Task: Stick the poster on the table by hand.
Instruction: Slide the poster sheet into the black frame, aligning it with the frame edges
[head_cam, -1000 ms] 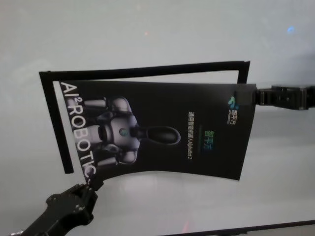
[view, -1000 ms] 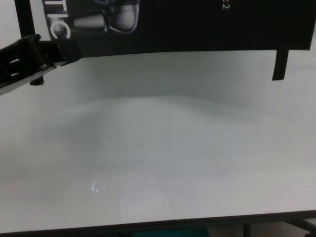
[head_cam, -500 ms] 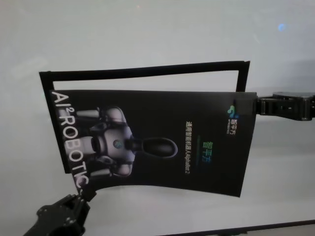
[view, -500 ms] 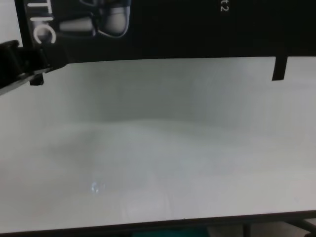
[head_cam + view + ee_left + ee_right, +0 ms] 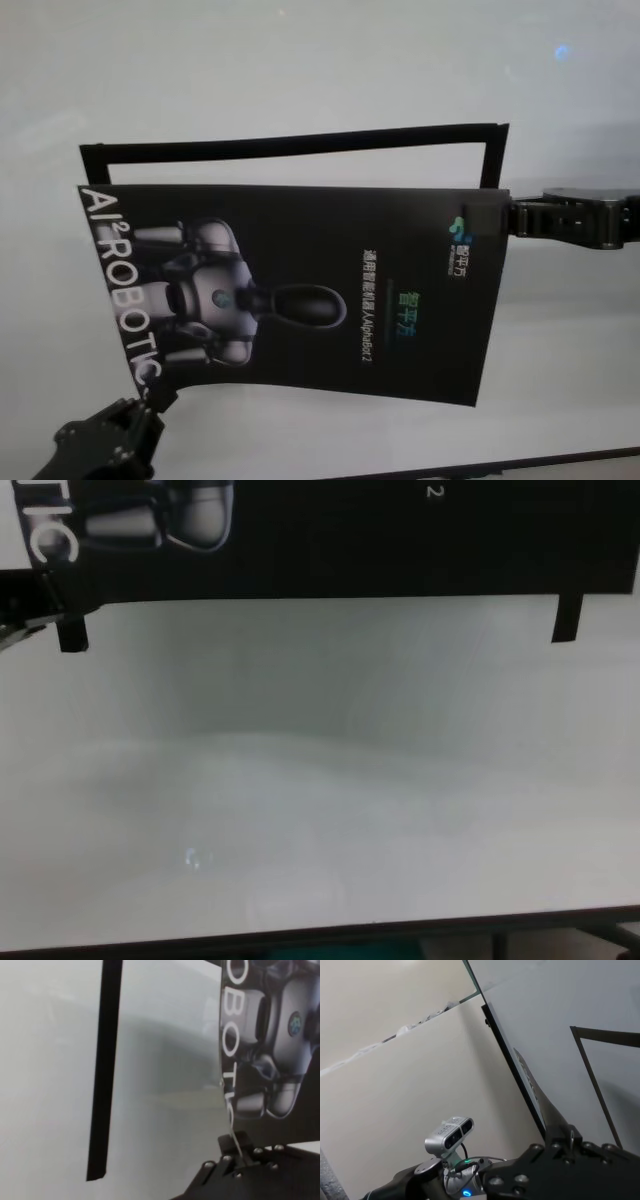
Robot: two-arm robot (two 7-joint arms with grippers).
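Poster: black glossy sheet held over the bench, near the front of a black tape outline; its near edge bows.
Left claw: pinched shut on the poster's near-left corner, just beyond the "ROBOTIC" lettering.
Right claw: reaches in from the right, clamped on the poster's far-right corner beside the small logo.
Head view only: the whole sheet, with the grey-white robot figure, white "AI² ROBOTIC" down the left edge, and small coloured text in the middle.
Left wrist view only: the sheet's thin edge running down into the left claw, with 1 tape strip flat on the bench well apart from it.
Right wrist view only: the poster edge-on, rising from the right claw.
Chest view only: the poster's lower band, 2 short tape ends hanging below it, and the bench's dark front edge.
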